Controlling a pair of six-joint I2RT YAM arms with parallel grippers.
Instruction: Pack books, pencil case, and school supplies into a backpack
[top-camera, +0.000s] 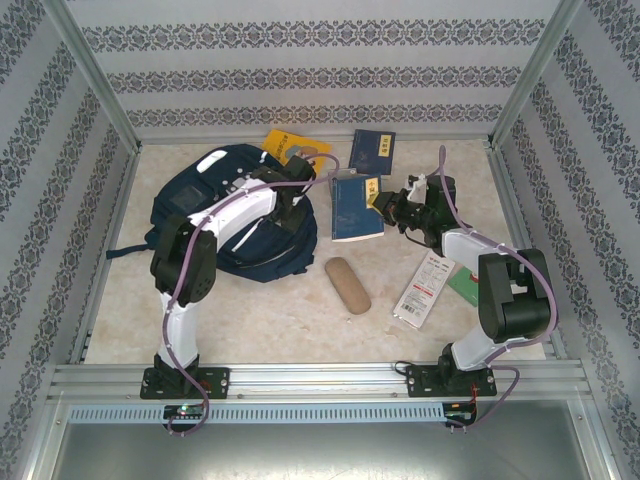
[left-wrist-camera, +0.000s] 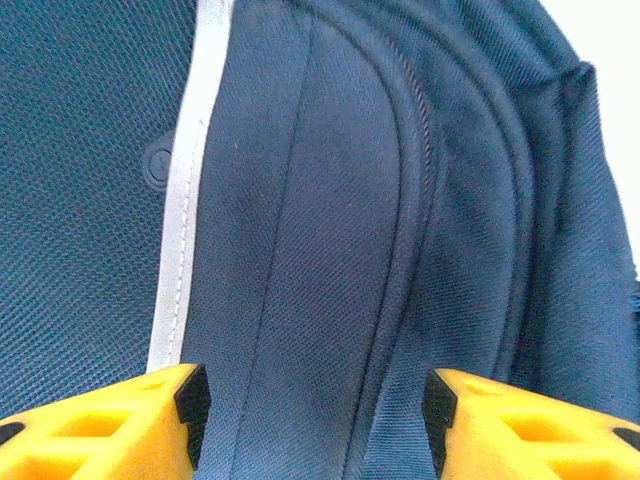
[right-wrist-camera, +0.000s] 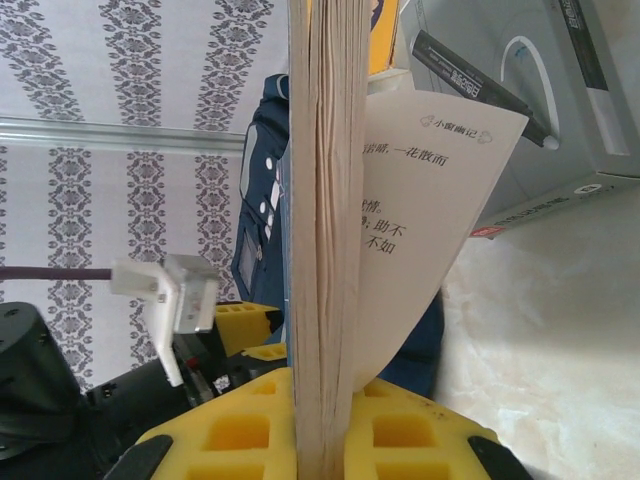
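Top external: right gripper (top-camera: 393, 208) pinches navy blue thin book with pale label (top-camera: 355, 208) at its right edge. Striped navy fabric backpack (top-camera: 215, 215) lies just left, under left gripper (top-camera: 292, 195). Tan oblong pencil case (top-camera: 348, 285) sits nearer, out of the path.
Left wrist: jaws spread over backpack's zip seam (left-wrist-camera: 420, 170), seemingly shut.
Right wrist: jaws clamp the page edges; book runs straight out, backpack beyond.

Lab test cell: aluminium frame (top-camera: 320, 378), wallpapered panels (top-camera: 300, 70), stone-look table (top-camera: 260, 320).
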